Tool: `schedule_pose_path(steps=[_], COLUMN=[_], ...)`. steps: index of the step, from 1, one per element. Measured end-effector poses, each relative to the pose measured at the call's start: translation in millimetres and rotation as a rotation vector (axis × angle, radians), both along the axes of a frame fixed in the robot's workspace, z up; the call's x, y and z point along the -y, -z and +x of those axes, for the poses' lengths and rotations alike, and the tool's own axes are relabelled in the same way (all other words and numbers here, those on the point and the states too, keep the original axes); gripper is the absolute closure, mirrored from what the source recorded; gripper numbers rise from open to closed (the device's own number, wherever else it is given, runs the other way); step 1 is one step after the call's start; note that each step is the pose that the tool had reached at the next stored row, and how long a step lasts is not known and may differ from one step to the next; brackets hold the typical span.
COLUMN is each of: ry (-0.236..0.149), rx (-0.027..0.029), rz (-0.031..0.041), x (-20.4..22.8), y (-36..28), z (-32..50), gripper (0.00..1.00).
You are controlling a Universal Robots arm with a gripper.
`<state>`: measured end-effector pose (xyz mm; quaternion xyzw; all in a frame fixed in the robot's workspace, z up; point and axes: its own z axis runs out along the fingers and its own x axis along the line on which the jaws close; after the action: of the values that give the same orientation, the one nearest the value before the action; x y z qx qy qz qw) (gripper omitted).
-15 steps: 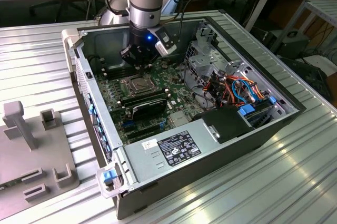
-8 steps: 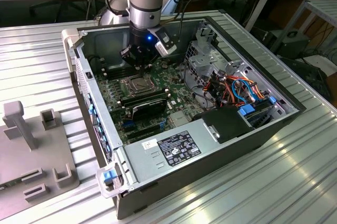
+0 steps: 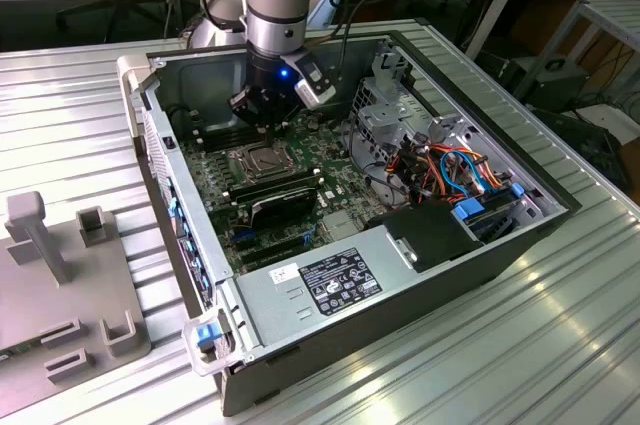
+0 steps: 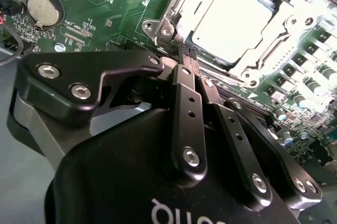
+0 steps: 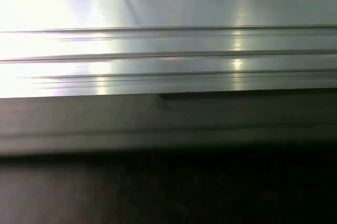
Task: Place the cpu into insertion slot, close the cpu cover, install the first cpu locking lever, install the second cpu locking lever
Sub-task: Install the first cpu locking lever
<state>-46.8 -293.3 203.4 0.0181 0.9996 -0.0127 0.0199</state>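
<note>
The cpu [image 4: 237, 21] lies flat in the insertion slot [image 4: 163, 29], its pale metal top showing through the window of the cpu cover [image 4: 202, 2], which is folded down around it. A thin locking lever [image 4: 176, 0] runs along one side of the slot; I cannot tell whether it is hooked down. My gripper [image 4: 185, 58] hangs just off one corner of the slot with its two black fingers [image 4: 181, 103] drawn together to a narrow tip, and I see nothing held between them. In the exterior view my gripper [image 3: 264, 127] points down into the open computer case [image 3: 480, 255], just above and behind the slot on the green circuit board [image 4: 105, 2]. A round coin battery [image 4: 45, 9] sits on the board well apart from the slot. Towards the exterior view's right, a bundle of coloured cables [image 3: 450, 170] fills that end of the case, and a labelled power supply box [image 3: 330, 280] lies along the near wall. The case stands on a ribbed metal table [image 3: 560, 345], whose slats also show in the first wrist view [image 5: 168, 39]. A grey fixture [image 3: 60, 285] rests on the table at the exterior view's left.
</note>
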Motion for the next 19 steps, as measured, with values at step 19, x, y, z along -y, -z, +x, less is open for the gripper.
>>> schedule_pose_path(steps=[19], ry=[0.0], rx=[0.0008], rz=[0.0009], x=[-0.9], y=[-7.9], z=[3.5], gripper=[0.89])
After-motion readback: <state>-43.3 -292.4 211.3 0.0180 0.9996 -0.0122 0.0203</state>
